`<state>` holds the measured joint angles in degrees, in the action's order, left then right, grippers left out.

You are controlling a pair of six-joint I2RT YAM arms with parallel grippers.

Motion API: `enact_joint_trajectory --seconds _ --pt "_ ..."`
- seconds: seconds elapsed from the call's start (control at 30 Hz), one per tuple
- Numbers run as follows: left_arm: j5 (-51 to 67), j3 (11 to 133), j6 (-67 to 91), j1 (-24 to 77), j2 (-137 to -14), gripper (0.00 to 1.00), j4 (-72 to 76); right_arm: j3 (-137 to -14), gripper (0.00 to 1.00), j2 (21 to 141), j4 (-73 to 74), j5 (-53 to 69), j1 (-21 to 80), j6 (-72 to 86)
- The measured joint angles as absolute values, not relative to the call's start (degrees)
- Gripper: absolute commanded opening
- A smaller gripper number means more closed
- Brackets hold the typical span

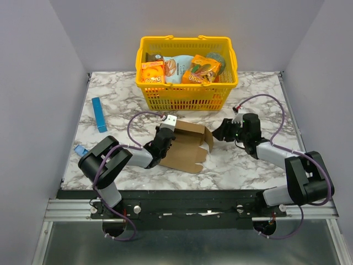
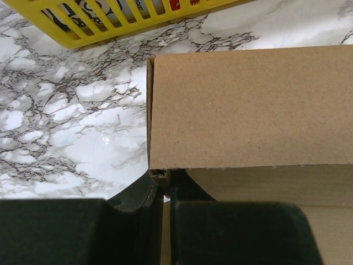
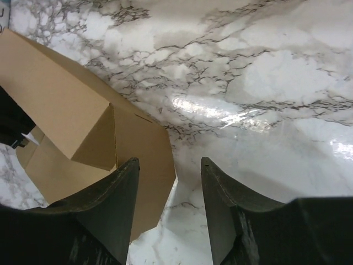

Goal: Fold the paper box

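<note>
The paper box point(image 1: 187, 144) is a plain brown cardboard sheet, partly folded, with one wall raised along its far side, lying on the marble table in front of the basket. My left gripper point(image 1: 165, 137) is at its left end. In the left wrist view that gripper point(image 2: 164, 187) is shut on the corner of the upright wall of the box point(image 2: 248, 105). My right gripper point(image 1: 220, 131) hovers just right of the box's right flap. It stands open point(image 3: 168, 165), with the flap of the box point(image 3: 55, 99) below its left finger and bare table under the gap.
A yellow basket point(image 1: 187, 83) with orange snack boxes and packets stands behind the box; its rim point(image 2: 83, 22) shows in the left wrist view. A slim blue box point(image 1: 99, 114) lies at the left. A small blue item point(image 1: 81, 150) sits near the left arm.
</note>
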<state>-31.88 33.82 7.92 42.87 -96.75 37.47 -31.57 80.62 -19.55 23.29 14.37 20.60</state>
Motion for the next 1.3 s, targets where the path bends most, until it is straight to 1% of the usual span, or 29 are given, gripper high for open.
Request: enact_joint_trajectory --seconds 0.47,0.87,1.13,1.3 --pt "-31.9 33.8 7.7 42.8 -96.7 0.0 37.6 -30.6 0.55 84.8 -22.7 26.5 18.6 19.6" --pt "-32.3 33.8 7.3 42.7 -96.7 0.0 37.5 -29.9 0.56 83.2 -21.4 26.7 20.0 19.4" --pt "-32.3 33.8 7.0 42.7 -96.7 0.0 37.4 -25.5 0.59 83.1 -21.2 28.2 21.7 19.9" --pt "-32.3 33.8 6.9 42.7 -96.7 0.0 37.2 -24.9 0.61 83.1 -22.7 29.0 22.8 19.6"
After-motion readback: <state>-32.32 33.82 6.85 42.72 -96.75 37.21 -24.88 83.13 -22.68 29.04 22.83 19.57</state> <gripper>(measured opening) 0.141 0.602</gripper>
